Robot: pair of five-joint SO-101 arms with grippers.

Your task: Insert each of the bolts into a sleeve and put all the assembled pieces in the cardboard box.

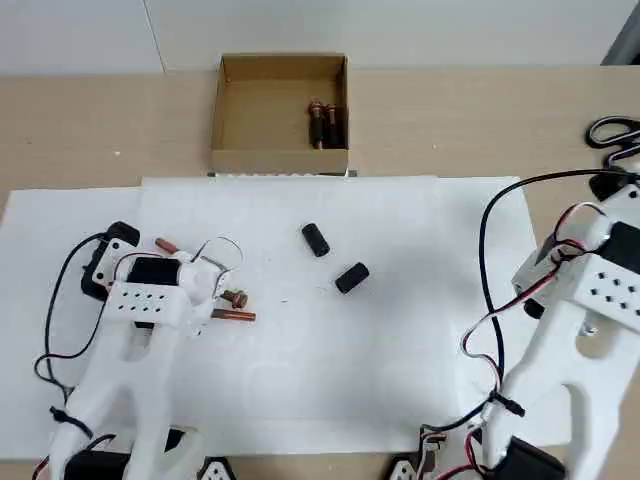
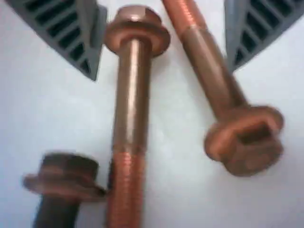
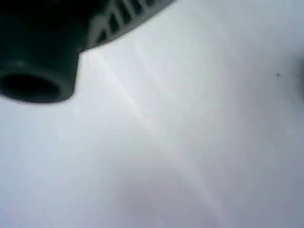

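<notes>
Three loose copper bolts (image 1: 232,315) lie on the white sheet (image 1: 350,390), left side, by the head of the left arm (image 1: 135,330). Two are just right of the arm head, and a lone bolt (image 1: 166,245) is on its far-left side

Left wrist view: a long bolt (image 2: 129,104) and a second bolt (image 2: 223,95) lie flat on the sheet, heads pointing opposite ways, not touching. A darker bolt (image 2: 61,183) has its flange against the long bolt's thread. The left gripper (image 2: 161,69) is right over them, grey ribbed fingers (image 2: 71,33) spread wide, one to each side of the pair, gripping nothing

Two black sleeves (image 1: 315,239) lie mid-sheet, well apart from the bolts. The nearer sleeve (image 1: 351,277) is close to the other, not touching it

The cardboard box (image 1: 228,110) is on the tabletop (image 1: 480,110) at far centre, just past the sheet's far edge, top open. Assembled pieces (image 1: 322,122) lie side by side in its right part

The right gripper (image 3: 83,47) holds a third sleeve (image 3: 38,78), open end showing, pressed against a ribbed finger (image 3: 128,14), off the sheet. The right arm (image 1: 590,300) is at the sheet's right edge, well apart from the other sleeves

Scissors (image 1: 612,132) lie on the tabletop, far right
</notes>
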